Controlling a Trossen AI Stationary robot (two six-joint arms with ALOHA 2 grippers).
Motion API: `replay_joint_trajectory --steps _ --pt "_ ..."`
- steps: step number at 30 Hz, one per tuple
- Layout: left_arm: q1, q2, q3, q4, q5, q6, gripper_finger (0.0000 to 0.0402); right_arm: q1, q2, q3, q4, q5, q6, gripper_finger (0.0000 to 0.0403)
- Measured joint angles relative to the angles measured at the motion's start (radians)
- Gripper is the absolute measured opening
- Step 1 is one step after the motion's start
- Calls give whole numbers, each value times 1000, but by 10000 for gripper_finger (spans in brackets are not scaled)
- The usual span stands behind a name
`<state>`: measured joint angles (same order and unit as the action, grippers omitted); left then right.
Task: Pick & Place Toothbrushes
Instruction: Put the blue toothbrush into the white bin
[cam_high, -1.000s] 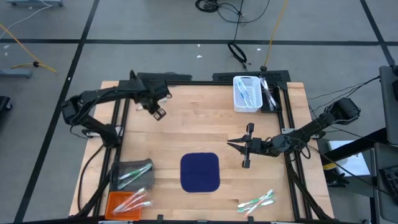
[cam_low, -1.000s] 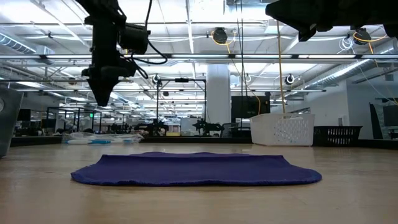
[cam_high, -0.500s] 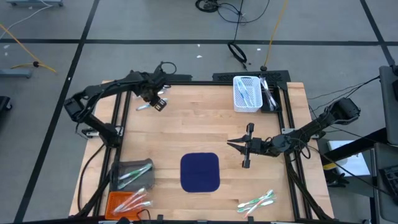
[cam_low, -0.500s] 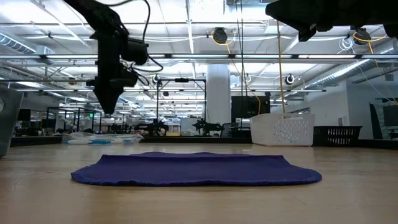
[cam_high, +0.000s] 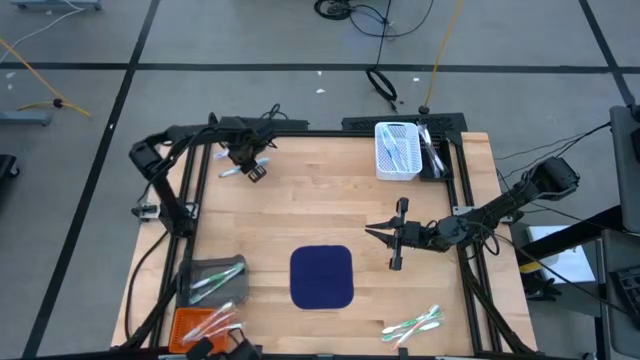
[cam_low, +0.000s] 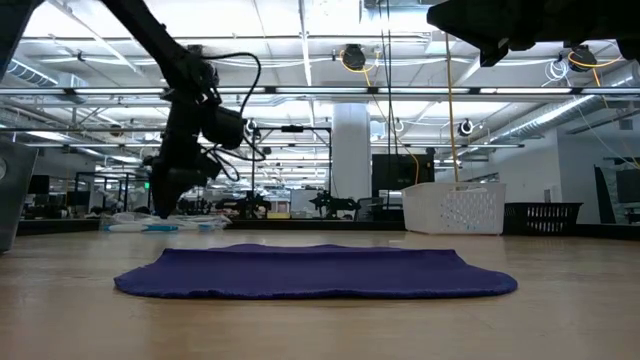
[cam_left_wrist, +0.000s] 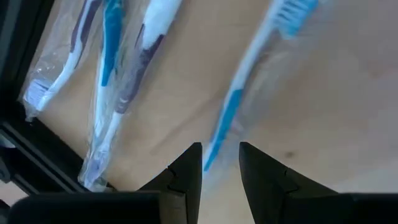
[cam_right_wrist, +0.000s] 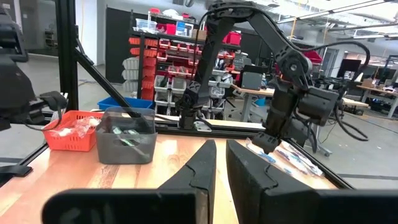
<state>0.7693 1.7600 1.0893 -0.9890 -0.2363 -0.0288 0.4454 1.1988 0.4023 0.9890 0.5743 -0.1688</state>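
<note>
We see the left end effector (cam_high: 255, 170) low over the counter (cam_high: 300, 215) at about eleven o'clock, its fingers (cam_left_wrist: 186, 171) parted on either side of the handle tip of a blue-and-white toothbrush (cam_left_wrist: 249, 74) lying flat, not yet pinching it. Three wrapped toothbrushes (cam_left_wrist: 118, 81) lie just beside it near the counter's edge. The right end effector (cam_high: 399, 234) waits at three o'clock, nearly closed and empty, well apart from the navy mat (cam_high: 322, 277).

Glossy plastic toothbrushes (cam_left_wrist: 239, 93) (wrapped) on matt wooden table (cam_high: 320, 205).
</note>
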Motion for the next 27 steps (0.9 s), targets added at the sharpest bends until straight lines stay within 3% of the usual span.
replay_joint_trajectory --steps 5,16,19,22,27 --pt "27 28 0 17 2 20 108 0 0 0 0 0 0 27" --pt "50 47 0 57 112 68 106 0 0 0 -7 0 0 24" --pt "48 47 0 57 134 84 75 0 0 0 -7 0 0 23" --pt "47 47 0 57 134 83 19 -1 0 0 -7 0 0 23" --pt "47 47 0 51 134 68 5 -1 0 0 -7 0 0 23"
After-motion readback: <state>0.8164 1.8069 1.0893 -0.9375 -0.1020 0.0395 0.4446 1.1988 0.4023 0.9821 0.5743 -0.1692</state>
